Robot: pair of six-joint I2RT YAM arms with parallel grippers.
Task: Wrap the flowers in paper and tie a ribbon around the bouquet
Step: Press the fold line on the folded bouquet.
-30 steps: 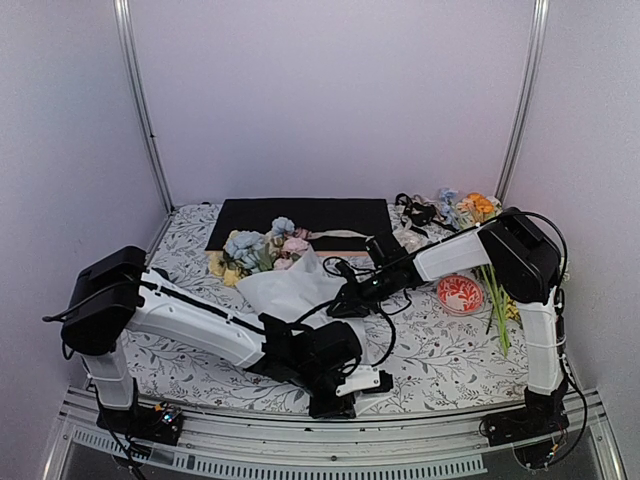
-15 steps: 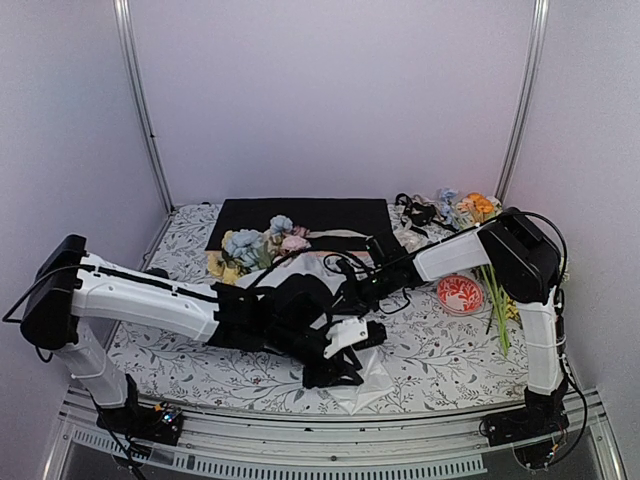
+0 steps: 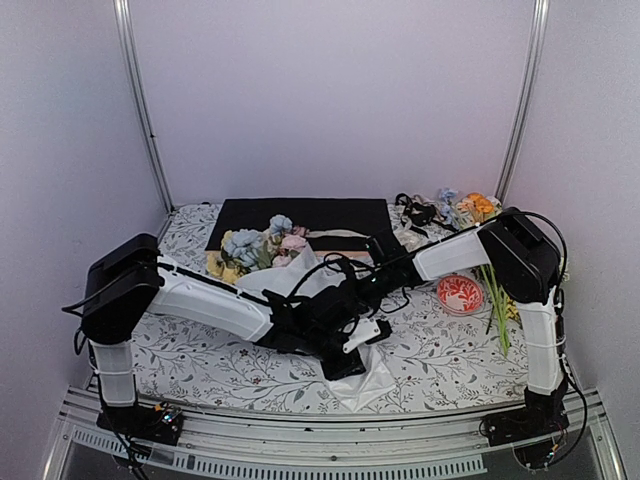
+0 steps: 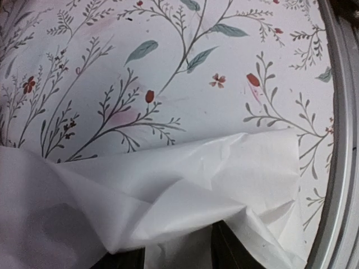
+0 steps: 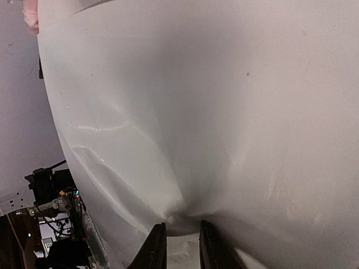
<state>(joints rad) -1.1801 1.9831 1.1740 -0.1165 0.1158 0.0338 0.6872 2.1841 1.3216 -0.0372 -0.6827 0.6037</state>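
Observation:
The flowers [image 3: 256, 246], blue, pink and yellow blooms, lie at the back left with their stems under the white paper [image 3: 300, 280]. The paper runs from there toward the near edge, where one corner [image 3: 365, 385] lies flat. My left gripper [image 3: 345, 362] sits low over that near part. In the left wrist view the paper [image 4: 185, 185] drapes over its gripper [image 4: 174, 249]; the dark fingers [image 4: 233, 255] stand well apart. My right gripper [image 5: 178, 224] is part open over the paper [image 5: 224, 112], at mid-table [image 3: 345, 290]. A thin cream strip [image 3: 330, 234], likely the ribbon, lies behind.
A black sheet [image 3: 300, 213] covers the back of the floral tablecloth [image 3: 450, 350]. A red-and-white disc [image 3: 460, 293] and green stems [image 3: 497, 300] lie at the right. Orange sprigs [image 3: 478, 205] and a black ribbon [image 3: 418, 212] sit at the back right. A metal rail [image 4: 342, 168] borders the near edge.
My left arm carried the paper's corner toward the near edge, then drew back a little toward the centre. The corner stays near the edge. The right arm has held still.

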